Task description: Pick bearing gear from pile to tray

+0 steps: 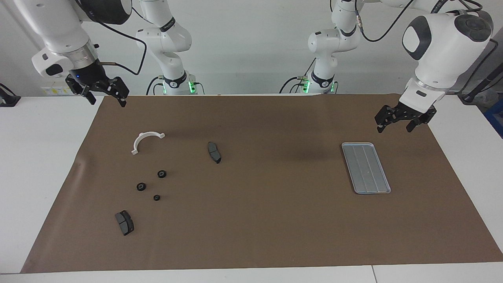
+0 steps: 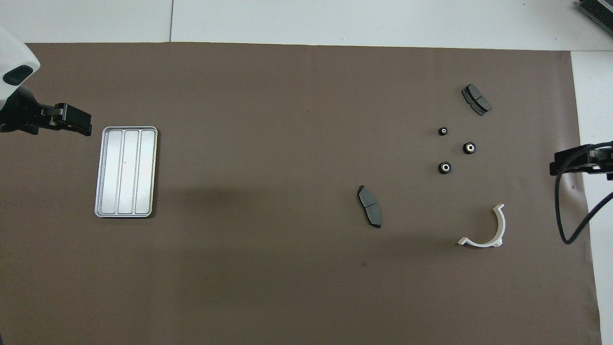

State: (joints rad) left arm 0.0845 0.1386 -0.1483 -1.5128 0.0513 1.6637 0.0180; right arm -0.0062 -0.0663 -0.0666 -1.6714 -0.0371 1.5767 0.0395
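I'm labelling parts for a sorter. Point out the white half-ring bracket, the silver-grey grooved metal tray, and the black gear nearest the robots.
white half-ring bracket (image 1: pixel 142 138): facing view, top of arc.
silver-grey grooved metal tray (image 2: pixel 126 171): overhead view, middle groove panel.
black gear nearest the robots (image 1: pixel 161 173): facing view, its centre.

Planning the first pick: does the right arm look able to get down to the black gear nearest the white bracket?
Probably yes. The right gripper, open, hangs above the mat's edge at its own end of the table. That gear lies flat in the open, apart from the other gears and the white bracket, with nothing over it.
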